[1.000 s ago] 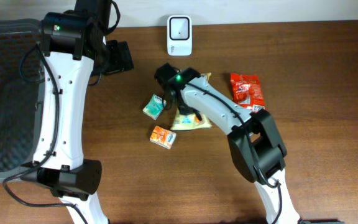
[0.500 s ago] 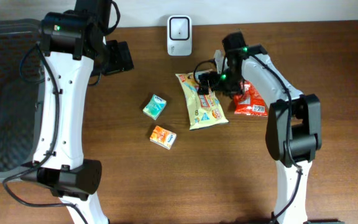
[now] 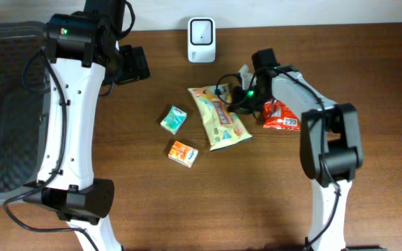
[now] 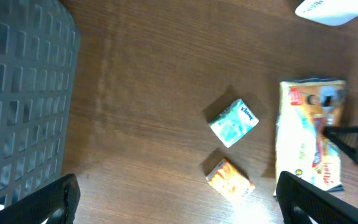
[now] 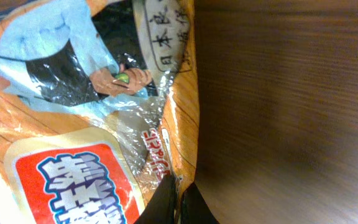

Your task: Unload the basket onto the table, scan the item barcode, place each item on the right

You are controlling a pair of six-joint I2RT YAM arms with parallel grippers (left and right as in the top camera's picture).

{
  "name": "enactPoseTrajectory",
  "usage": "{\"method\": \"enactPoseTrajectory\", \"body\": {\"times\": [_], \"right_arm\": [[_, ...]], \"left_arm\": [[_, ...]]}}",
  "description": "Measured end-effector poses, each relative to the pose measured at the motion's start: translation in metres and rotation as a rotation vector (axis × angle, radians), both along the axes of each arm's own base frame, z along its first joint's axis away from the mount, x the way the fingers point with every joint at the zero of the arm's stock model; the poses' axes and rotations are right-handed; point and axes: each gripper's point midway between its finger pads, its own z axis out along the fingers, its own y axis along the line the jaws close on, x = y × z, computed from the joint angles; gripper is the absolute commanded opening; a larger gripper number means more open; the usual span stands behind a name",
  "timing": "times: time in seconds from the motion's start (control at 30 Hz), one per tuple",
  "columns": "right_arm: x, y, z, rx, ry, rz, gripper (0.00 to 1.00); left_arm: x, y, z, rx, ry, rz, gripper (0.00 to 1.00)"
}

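Right claw: we see the right gripper (image 3: 238, 100) low over the brown wooden table (image 3: 375, 174), its black fingertips (image 5: 174, 202) pressed together on the crimped edge of the yellow printed plastic snack bag (image 5: 73, 124).
Item: we find the bag (image 3: 218, 118) flat on the table near the middle, face up, with one short end toward the scanner.
Scanner: we see the white rounded barcode scanner (image 3: 201, 40) upright at the far edge, apart from the bag.
Left claw: we see the left gripper (image 4: 178, 186) spread wide and holding nothing, high above the table.
Neighbours: we note a red foil packet (image 3: 280, 115) just beside the bag under the right arm, a teal tissue pack (image 3: 174, 120) and a small orange box (image 3: 183, 153) to its other side.
Basket: we see a grey mesh basket (image 3: 5, 104) at the left edge.
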Motion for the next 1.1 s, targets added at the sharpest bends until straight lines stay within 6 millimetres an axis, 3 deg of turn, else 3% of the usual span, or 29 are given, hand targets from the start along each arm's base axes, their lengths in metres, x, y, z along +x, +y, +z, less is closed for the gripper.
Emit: {"method": "enactPoseTrajectory", "body": {"times": [0.1, 0.13, 0.2, 0.23, 0.27, 0.4, 0.53, 0.6, 0.67, 0.73, 0.77, 0.8, 0.83, 0.9, 1.1], "right_arm": [[0.007, -0.039, 0.045, -0.248, -0.109, -0.095, 0.04], [0.004, -0.054, 0.069, -0.359, -0.159, -0.129, 0.04], [0.002, -0.062, 0.106, -0.534, -0.266, -0.162, 0.04], [-0.001, -0.060, 0.110, -0.612, -0.288, -0.167, 0.04], [-0.004, -0.056, 0.111, -0.678, -0.305, -0.165, 0.04], [-0.015, -0.001, 0.084, -0.793, -0.362, -0.098, 0.04], [-0.034, 0.040, 0.027, -0.818, -0.308, -0.058, 0.04], [-0.043, 0.054, 0.022, -0.816, -0.312, -0.037, 0.04], [-0.049, 0.049, 0.027, -0.839, -0.280, -0.032, 0.04], [-0.041, 0.036, 0.041, -0.853, -0.262, -0.062, 0.51], [-0.035, 0.028, 0.052, -0.853, -0.253, -0.081, 0.82], [-0.031, 0.024, 0.058, -0.835, -0.241, -0.078, 0.98], [-0.021, 0.020, 0.067, -0.779, -0.228, -0.067, 0.99], [-0.021, 0.019, 0.066, -0.643, -0.155, 0.010, 0.99], [-0.048, 0.059, 0.048, -0.043, 0.008, 0.254, 0.99]], "left_arm": [[0.000, 0.000, 0.000, 0.000, 0.001, 0.000, 0.99], [0.000, 0.000, 0.000, -0.001, 0.000, 0.000, 0.99], [0.000, 0.000, 0.000, 0.000, 0.000, 0.000, 0.99], [0.000, 0.000, 0.000, 0.000, 0.000, 0.000, 0.99], [0.000, 0.000, 0.000, 0.000, 0.000, 0.000, 0.99], [0.000, 0.000, 0.000, 0.000, 0.000, 0.000, 0.99], [0.000, 0.000, 0.000, 0.000, 0.000, 0.000, 0.99], [0.000, 0.000, 0.000, 0.000, 0.000, 0.000, 0.99], [0.000, 0.000, 0.000, 0.000, 0.001, 0.000, 0.99], [0.000, 0.000, 0.000, 0.000, 0.001, 0.000, 0.99], [0.000, 0.000, 0.000, 0.000, 0.000, 0.000, 0.99], [0.000, 0.000, 0.000, 0.000, 0.000, 0.000, 0.99], [0.000, 0.000, 0.000, 0.000, 0.001, 0.000, 0.99], [0.000, 0.000, 0.000, 0.000, 0.000, 0.000, 0.99], [0.000, 0.000, 0.000, 0.000, 0.000, 0.000, 0.99]]}}
